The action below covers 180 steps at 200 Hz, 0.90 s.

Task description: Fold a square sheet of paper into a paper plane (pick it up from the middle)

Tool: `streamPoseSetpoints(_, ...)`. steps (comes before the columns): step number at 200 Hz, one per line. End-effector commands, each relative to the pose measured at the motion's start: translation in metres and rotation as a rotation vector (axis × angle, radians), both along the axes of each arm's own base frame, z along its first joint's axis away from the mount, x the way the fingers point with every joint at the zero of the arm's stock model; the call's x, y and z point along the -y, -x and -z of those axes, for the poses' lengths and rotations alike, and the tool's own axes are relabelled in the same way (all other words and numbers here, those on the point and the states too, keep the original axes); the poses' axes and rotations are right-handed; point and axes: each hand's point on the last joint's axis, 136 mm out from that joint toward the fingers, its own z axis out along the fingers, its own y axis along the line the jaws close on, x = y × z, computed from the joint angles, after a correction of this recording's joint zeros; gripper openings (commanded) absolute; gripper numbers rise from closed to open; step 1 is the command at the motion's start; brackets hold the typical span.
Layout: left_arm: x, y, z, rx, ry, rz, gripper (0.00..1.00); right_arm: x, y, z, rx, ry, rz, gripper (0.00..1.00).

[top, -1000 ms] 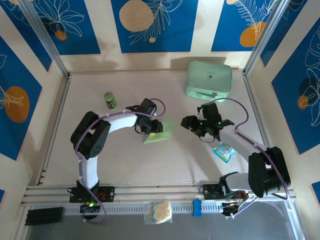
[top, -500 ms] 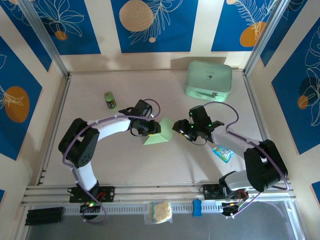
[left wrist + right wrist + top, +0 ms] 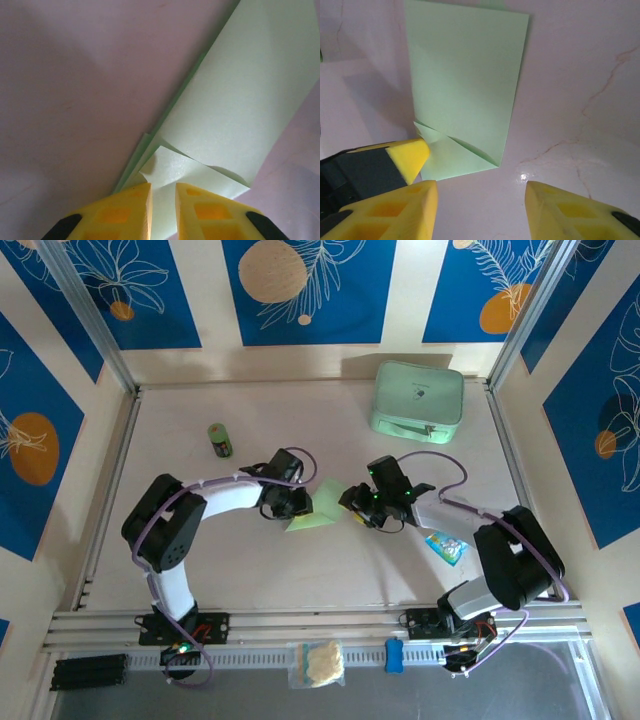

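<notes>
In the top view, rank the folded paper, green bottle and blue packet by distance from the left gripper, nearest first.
1. folded paper, at the left gripper, just right of it.
2. green bottle, behind-left.
3. blue packet, far right.

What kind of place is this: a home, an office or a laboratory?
Probably a laboratory robot cell: the left arm and right arm are bolted to a metal rail at the table edge, and printed blue panels wall it in.
</notes>
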Motion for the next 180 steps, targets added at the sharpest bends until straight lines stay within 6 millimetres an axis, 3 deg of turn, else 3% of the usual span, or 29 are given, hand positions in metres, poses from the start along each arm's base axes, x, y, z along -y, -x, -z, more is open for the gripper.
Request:
streamPoseSetpoints(1, -0.009, 0.0, 0.016, -0.025, -0.024, -0.07, 0.19, 0.001, 0.001, 0.007, -0.032, 0.008, 0.051, 0.48)
streamPoseSetpoints(69, -0.012, 0.009, 0.023, -0.082, -0.017, -0.121, 0.18, -0.013, 0.002, 0.017, -0.083, 0.013, 0.059, 0.47)
streamPoseSetpoints(132, -0.011, 0.012, 0.02, -0.091, 0.0, -0.123, 0.18, -0.017, 0.001, 0.023, -0.096, 0.024, 0.117, 0.34)
streamPoseSetpoints(180, -0.008, 0.014, 0.017, -0.103, 0.026, -0.13, 0.2, -0.024, 0.0, 0.028, -0.125, 0.032, 0.114, 0.34)
